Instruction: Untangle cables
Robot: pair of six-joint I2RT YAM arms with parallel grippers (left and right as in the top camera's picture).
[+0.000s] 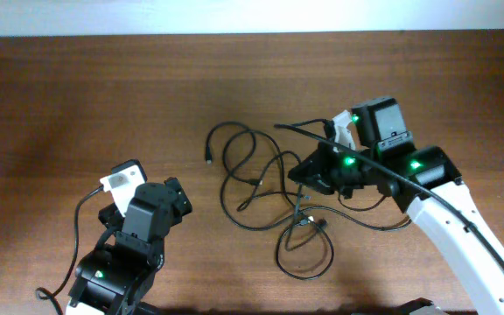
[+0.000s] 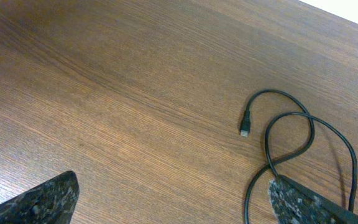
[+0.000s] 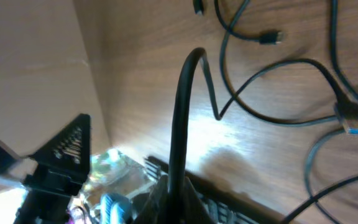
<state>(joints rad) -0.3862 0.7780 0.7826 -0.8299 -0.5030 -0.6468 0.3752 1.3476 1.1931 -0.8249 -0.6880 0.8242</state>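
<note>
Overhead view showed the cables (image 1: 265,188) as one loose tangle near the middle of the table (image 1: 77,96), well apart from every edge. The far edge of the table met a white wall (image 1: 234,16). Between the tangle and that edge there was a broad band of bare wood, and the whole left part of the table was bare wood also. One plug (image 1: 209,159) pointed out from the upper left of the tangle toward this open side.

The left gripper (image 1: 178,198) stood near the front left, apart from the cables, with a strip of wood between them. In the left wrist view its fingers (image 2: 48,199) were spread wide, with wood and a strand of cable between them. A cable loop and the plug lay ahead on the right, and the loop passed close to the right finger.

The right gripper (image 1: 311,172) was raised at the right side of the tangle, over the strands. The right wrist view was blurred, and a thick cord (image 3: 180,124) rose just before the lens, held in the closed jaws. Thin strands crossed the wood beyond, one ending in a blue-tipped plug (image 3: 355,123)
</note>
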